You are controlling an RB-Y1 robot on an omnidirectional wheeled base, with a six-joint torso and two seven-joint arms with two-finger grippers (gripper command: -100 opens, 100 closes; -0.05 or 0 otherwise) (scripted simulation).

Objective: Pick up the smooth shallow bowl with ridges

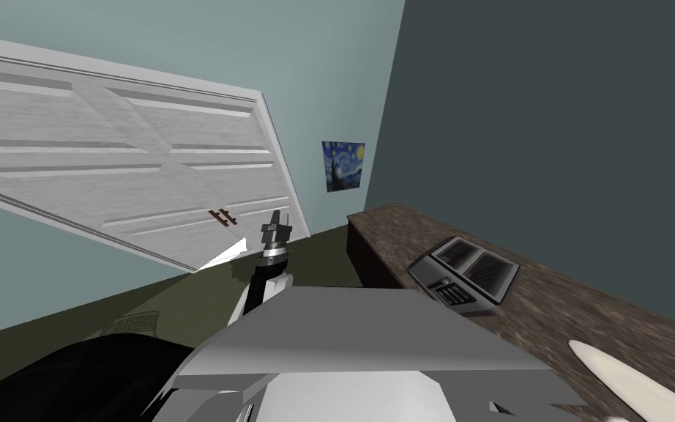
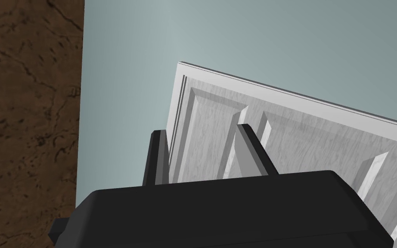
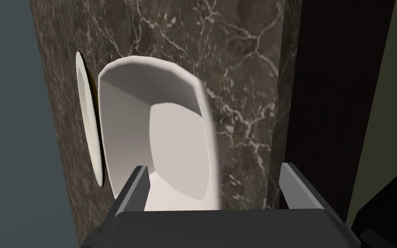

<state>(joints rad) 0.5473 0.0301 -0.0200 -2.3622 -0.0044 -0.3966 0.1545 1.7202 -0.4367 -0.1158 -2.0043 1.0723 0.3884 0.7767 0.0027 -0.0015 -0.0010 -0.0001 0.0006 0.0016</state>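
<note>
A plain white shallow bowl (image 3: 163,142) rests on a dark marbled counter (image 3: 240,86). My right gripper (image 3: 215,187) hovers close over it, open. One finger (image 3: 135,189) is over the bowl's inside and the other (image 3: 296,185) is outside it, above the counter's edge, so the bowl's nearer wall lies between them. Neither finger touches the bowl. No ridges show on it. My left gripper (image 1: 276,220) is raised ahead of my chest; its fingers (image 2: 249,150) stand partly apart with nothing between them.
A flat white plate (image 3: 88,120) lies just beyond the bowl, by the dark wall. A white dish rim (image 1: 636,388) and a grey toaster-like appliance (image 1: 468,275) sit on the counter (image 1: 548,308) at my right. A white panelled door (image 1: 109,176) stands ahead.
</note>
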